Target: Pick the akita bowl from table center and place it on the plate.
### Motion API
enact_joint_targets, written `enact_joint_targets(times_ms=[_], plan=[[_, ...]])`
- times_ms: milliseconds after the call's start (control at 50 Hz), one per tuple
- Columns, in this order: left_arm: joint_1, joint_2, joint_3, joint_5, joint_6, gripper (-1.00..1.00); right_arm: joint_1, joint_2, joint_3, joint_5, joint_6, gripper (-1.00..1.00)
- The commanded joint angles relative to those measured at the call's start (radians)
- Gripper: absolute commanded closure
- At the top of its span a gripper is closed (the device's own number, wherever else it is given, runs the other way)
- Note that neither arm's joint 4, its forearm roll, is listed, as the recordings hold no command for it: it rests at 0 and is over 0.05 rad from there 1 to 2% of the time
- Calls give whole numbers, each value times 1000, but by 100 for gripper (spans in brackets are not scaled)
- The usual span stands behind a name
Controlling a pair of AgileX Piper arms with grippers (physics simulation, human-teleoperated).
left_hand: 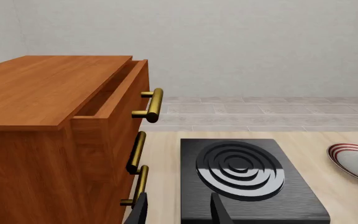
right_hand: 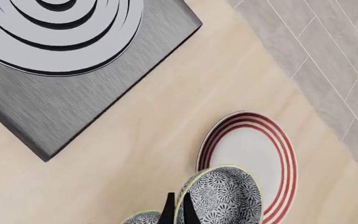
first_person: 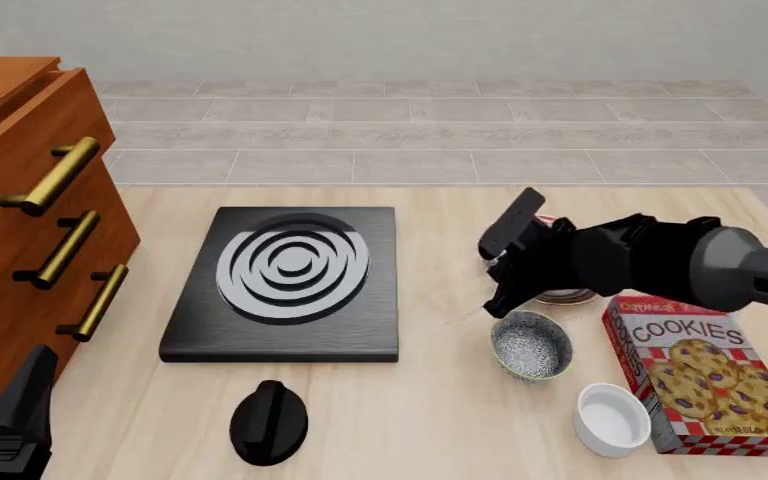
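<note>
Right end effector [right_hand: 177, 212] pinches rim of small grey-white dark-speckled akita bowl [right_hand: 219, 196], held over red-striped round white plate [right_hand: 253, 154]. Left end effector [left_hand: 179, 210] spread wide, holding nothing. At 5 o'clock of plate, red box [first_person: 704, 375] reads "COOKIES".

Wooden cabinet [left_hand: 42, 140] beside black stove plate [left_hand: 244, 179].

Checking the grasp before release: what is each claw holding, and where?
Right claw pinches the akita bowl by its rim; left claw holds nothing.
</note>
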Motion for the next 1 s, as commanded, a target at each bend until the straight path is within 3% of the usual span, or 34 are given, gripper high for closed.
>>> enact_joint_targets(times_ms=[20,1000], plan=[[0,0,0,0,0,-100,-35,6,-21,6,-18,100],[0,0,0,0,0,-100,-147,85,-95,-1,-73,100]])
